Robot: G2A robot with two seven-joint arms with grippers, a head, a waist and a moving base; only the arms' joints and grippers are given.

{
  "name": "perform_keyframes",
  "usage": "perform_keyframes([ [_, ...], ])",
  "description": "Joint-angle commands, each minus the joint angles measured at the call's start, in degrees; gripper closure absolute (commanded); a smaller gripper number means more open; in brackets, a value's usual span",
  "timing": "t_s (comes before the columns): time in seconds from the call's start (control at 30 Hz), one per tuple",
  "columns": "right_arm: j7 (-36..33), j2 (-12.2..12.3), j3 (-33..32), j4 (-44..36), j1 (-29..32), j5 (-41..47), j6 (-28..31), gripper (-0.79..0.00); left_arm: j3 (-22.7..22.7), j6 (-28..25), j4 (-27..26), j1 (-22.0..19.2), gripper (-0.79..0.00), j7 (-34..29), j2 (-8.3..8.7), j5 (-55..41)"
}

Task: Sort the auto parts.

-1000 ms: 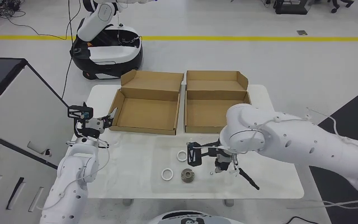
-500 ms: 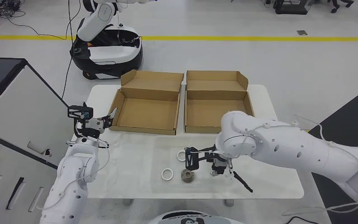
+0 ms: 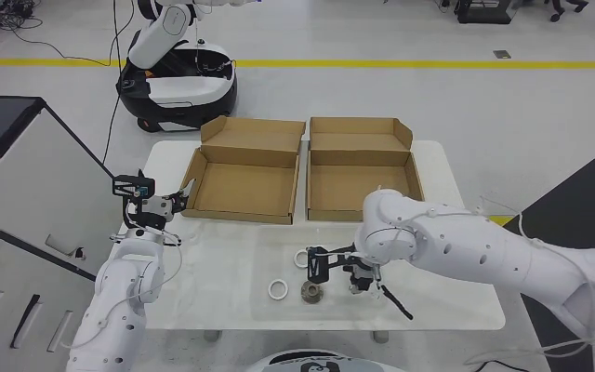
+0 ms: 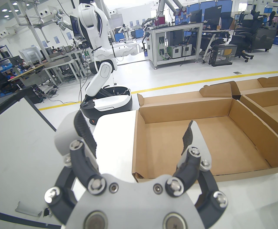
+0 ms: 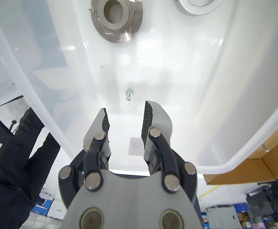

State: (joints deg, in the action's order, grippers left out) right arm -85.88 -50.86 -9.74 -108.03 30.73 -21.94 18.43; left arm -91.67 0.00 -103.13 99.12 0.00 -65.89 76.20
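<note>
My right gripper [image 5: 127, 108] hangs low over the desk [image 5: 195, 86]. Its ribbed pads are set a modest gap apart, holding nothing and touching nothing. Just ahead of the tips a small bolt [image 5: 129, 95] seems to lie on its side on the glossy white top. I judge it light, hard and apt to roll or skid, so I would close across its shank with the pads kept near the surface. Farther out sits a metal flange [image 5: 116, 20], stiff and much heavier by the look; its rim would give a hold. Near it is a pale ring [image 5: 198, 6]. At the far side of the desk stand the open left box [image 3: 244, 186] and right box [image 3: 358, 181]. My left gripper [image 4: 134, 121] is spread wide and empty beside the left box.
</note>
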Motion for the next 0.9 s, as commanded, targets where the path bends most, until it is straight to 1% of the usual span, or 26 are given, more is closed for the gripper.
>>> perform_keyframes([
  [0.0,0.05,-0.28,0.00,0.47,0.43,-0.60,0.05,-0.379,0.00,0.00,0.00,0.00,-0.785,0.00,0.00,0.00],
  [0.43,-0.69,-1.87,0.00,1.60,2.31,-1.92,-0.68,-0.372,0.00,0.00,0.00,0.00,-0.785,0.00,0.00,0.00],
  [0.6,-1.37,-2.16,0.00,1.60,2.64,-2.08,-1.36,-0.360,0.00,0.00,0.00,0.00,-0.785,0.00,0.00,0.00],
  [0.87,-2.12,-2.21,0.00,1.26,3.15,-2.52,-2.10,-0.369,0.00,0.00,0.00,0.00,-0.785,0.00,0.00,0.00],
])
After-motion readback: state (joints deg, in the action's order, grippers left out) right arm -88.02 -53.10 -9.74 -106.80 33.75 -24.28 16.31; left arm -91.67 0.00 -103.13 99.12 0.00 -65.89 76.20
